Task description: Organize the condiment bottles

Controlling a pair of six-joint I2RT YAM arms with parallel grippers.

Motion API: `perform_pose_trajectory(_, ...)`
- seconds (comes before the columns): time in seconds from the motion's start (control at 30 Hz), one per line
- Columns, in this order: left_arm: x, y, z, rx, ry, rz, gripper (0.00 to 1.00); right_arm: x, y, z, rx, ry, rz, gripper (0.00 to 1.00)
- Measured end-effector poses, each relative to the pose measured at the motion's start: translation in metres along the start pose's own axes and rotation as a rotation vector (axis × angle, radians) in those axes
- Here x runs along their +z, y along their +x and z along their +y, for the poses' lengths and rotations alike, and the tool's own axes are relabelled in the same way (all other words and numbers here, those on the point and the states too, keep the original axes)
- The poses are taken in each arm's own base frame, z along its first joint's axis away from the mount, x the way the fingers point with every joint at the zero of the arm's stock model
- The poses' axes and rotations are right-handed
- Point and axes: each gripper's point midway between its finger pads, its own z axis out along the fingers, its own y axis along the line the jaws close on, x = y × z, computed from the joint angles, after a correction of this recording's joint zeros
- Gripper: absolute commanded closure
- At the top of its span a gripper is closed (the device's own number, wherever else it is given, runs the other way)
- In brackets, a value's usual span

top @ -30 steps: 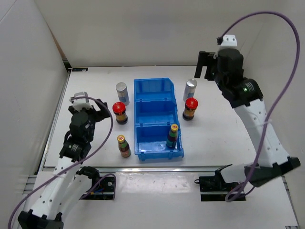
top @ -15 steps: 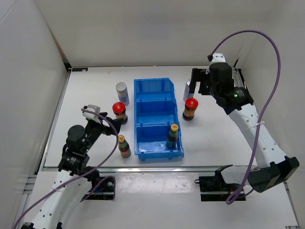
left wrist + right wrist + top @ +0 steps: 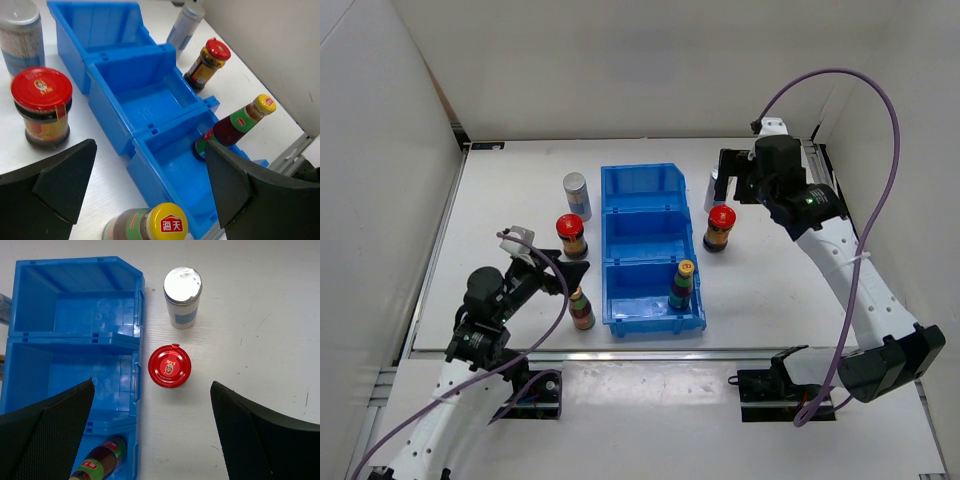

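A yellow-capped bottle [image 3: 581, 307] [image 3: 155, 227] stands left of the blue bin [image 3: 650, 205]. My left gripper [image 3: 548, 278] [image 3: 150, 150] hovers open just above it, touching nothing. Another yellow-capped bottle [image 3: 682, 285] [image 3: 100, 465] stands in the bin's near compartment. Left of the bin are a red-capped jar [image 3: 570, 236] and a silver-topped cylinder [image 3: 576, 195]. On the right stand a red-capped jar [image 3: 719, 228] [image 3: 170, 366] and a silver-topped cylinder [image 3: 183, 295]. My right gripper [image 3: 732, 175] [image 3: 152, 385] hangs open above those two, holding nothing, and partly hides the cylinder in the top view.
The bin's middle [image 3: 70, 380] and far [image 3: 75, 305] compartments hold nothing. White walls close the table at the back and both sides. A metal rail [image 3: 650, 352] runs along the near edge, close in front of the bin.
My left gripper has swung right and toward the near edge, over the yellow-capped bottle beside the bin. My right gripper has come down and toward the jar and cylinder on the right.
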Motion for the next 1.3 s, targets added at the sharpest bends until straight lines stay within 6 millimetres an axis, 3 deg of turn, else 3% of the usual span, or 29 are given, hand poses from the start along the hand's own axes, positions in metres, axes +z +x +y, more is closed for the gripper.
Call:
perform_pose_trajectory(0.2, 0.013, 0.027, 0.005, -0.070, -0.001, 0.122, 0.12, 0.008, 0.005, 0.001, -0.005, 0.003, 0.022, 0.00)
perform_pose_trajectory(0.4, 0.012, 0.042, -0.007, -0.092, 0.037, 0.183, 0.11, 0.013, 0.008, -0.001, -0.005, 0.012, 0.036, 0.00)
perform_pose_trajectory(0.63, 0.003, 0.041, -0.019, -0.107, 0.072, 0.171, 0.08, 0.017, 0.010, -0.005, -0.003, 0.024, 0.049, 0.00)
perform_pose_trajectory(1.0, 0.006, 0.079, -0.007, -0.182, 0.000, 0.375, 0.04, 0.021, 0.021, -0.023, 0.001, 0.071, 0.099, 0.00)
perform_pose_trajectory(1.3, 0.003, 0.076, -0.005, -0.180, -0.026, 0.360, 0.29, 0.024, 0.017, -0.037, -0.002, 0.105, 0.123, 0.00)
